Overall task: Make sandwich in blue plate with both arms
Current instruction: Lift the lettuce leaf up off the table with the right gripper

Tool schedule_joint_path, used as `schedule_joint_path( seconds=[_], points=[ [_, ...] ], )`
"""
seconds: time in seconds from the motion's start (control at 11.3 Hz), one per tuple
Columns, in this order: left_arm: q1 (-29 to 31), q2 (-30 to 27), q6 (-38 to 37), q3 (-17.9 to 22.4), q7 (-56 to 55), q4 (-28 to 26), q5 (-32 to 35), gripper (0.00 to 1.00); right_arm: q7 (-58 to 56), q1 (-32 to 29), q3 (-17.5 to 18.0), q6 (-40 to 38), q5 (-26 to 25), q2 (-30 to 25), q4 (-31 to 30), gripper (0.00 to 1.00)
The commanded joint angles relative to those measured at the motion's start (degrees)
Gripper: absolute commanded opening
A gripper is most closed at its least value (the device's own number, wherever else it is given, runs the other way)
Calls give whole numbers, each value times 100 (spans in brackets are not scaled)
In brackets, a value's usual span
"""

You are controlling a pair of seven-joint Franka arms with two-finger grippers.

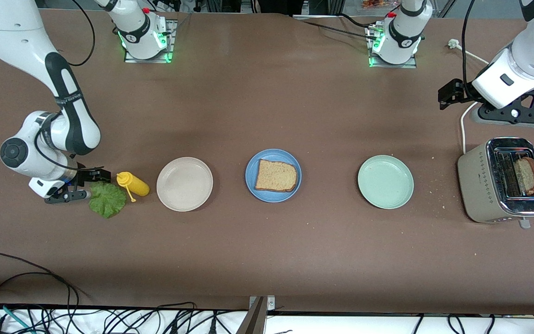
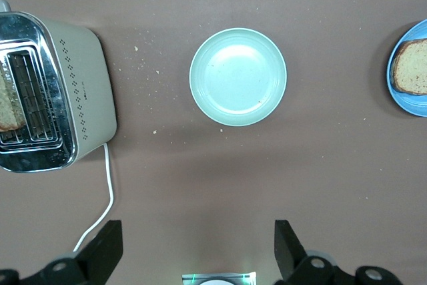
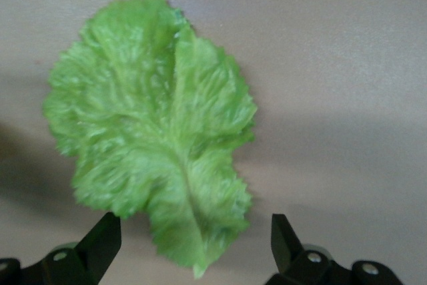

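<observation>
Right gripper (image 1: 78,185) low at the right arm's end of the table (image 1: 267,260), fingers (image 3: 100,241) spread wide and empty, straddling the stem end of the lettuce leaf (image 1: 107,199) without touching it. Yellow squeeze bottle (image 1: 133,184) lies at the leaf's 1 o'clock, just beside it. Next the beige plate (image 1: 165,185), bare. Blue plate (image 1: 251,174) mid-table, one bread slice (image 1: 275,176) flat in it. Pale green plate (image 1: 385,181), bare. Toaster (image 1: 473,181) at the left arm's end, second slice (image 1: 526,175) standing in one slot. Left gripper (image 1: 450,95) up at the toaster's 11 o'clock, fingers (image 2: 107,248) fully apart, holding nothing
</observation>
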Motion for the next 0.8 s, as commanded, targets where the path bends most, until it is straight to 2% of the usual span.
schedule_joint_path(
  seconds=[0.0,0.18,0.35,0.53,0.62,0.71],
  points=[
    [24,69,-81,13,120,166,-139,100,-144,-124,108,264,82,462,390,98],
    [24,60,-81,13,120,166,-148,100,-266,-107,117,220,82,410,390,67],
    [24,60,-81,13,120,166,-139,100,-267,-116,205,-24,99,278,390,49],
    [24,60,-81,13,120,166,-139,100,-258,-116,240,-350,99,93,390,12],
    [24,60,-81,13,120,166,-139,100,-258,-116,240,-403,99,75,390,0],
    [24,69,-81,13,120,166,-139,100,-258,-116,249,-439,99,40,390,0]
  ],
)
